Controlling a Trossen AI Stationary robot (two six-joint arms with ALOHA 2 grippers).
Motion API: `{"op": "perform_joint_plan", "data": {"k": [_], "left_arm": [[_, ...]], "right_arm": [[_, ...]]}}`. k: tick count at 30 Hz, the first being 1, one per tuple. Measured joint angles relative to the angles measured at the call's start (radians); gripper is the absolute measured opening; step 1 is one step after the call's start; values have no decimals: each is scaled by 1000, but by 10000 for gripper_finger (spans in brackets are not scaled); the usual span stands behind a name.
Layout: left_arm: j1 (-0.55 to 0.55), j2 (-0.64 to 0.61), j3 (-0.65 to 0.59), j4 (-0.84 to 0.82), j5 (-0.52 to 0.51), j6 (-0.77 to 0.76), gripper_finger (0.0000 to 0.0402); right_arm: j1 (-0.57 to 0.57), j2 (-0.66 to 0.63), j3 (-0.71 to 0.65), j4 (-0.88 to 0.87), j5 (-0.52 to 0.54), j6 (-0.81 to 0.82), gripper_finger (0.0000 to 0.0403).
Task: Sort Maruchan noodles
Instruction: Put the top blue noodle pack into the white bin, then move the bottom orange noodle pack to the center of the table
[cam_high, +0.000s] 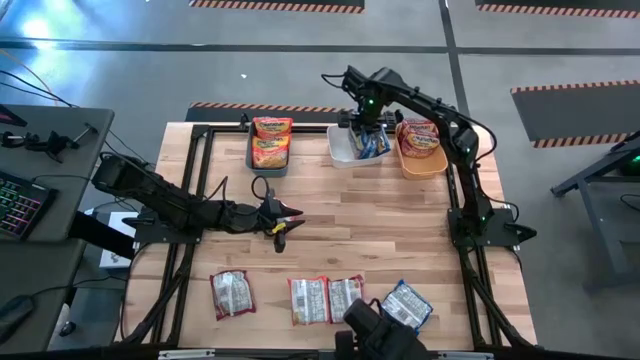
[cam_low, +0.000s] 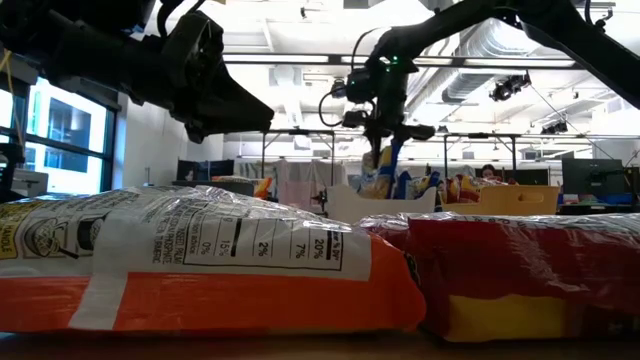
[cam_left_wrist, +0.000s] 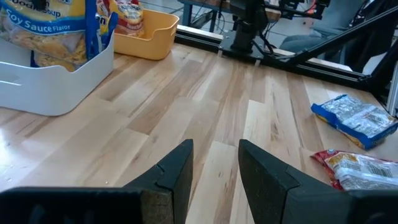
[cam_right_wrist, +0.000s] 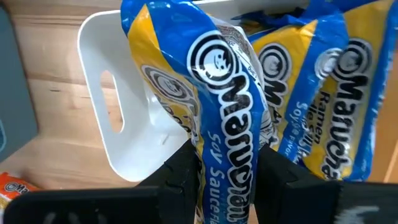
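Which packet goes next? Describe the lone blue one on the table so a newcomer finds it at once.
Start from the three bins along the table's far edge, then cross to the near edge, where four noodle packets lie in a row. The blue packet ends that row on the right arm's side; its blue border and skewed lie set it apart from its red-edged neighbours.

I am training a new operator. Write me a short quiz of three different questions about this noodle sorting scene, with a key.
1. True or false: the right gripper holds a blue packet above the white bin.
2. How many packets lie loose on the table's near edge in the high view?
3. The left gripper is: A) empty, jaws apart; B) gripping a red packet; C) inside the orange bin.

Key: 1 true; 2 four; 3 A.
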Motion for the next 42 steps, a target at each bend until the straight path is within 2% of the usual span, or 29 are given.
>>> {"op": "perform_joint_plan", "data": {"k": [10,13,18,23,26,36,42], "left_arm": [[0,0,0,-1,1,0,115],[0,0,0,-1,1,0,115],[0,0,0,-2,9,6,115],[0,0,0,-2,14,8,115],[0,0,0,-2,14,8,115],[0,0,0,-5,14,8,115],[0,0,0,-11,13,34,115]], "right_arm": [[-2,71,-1,42,1,-82,88],[-2,75,-1,52,25,-129,99],[8,75,7,53,97,-188,153],[13,75,10,56,108,-193,214],[13,75,10,53,107,-173,231],[4,8,24,24,134,-170,220],[12,-55,170,-103,219,-365,194]]}}
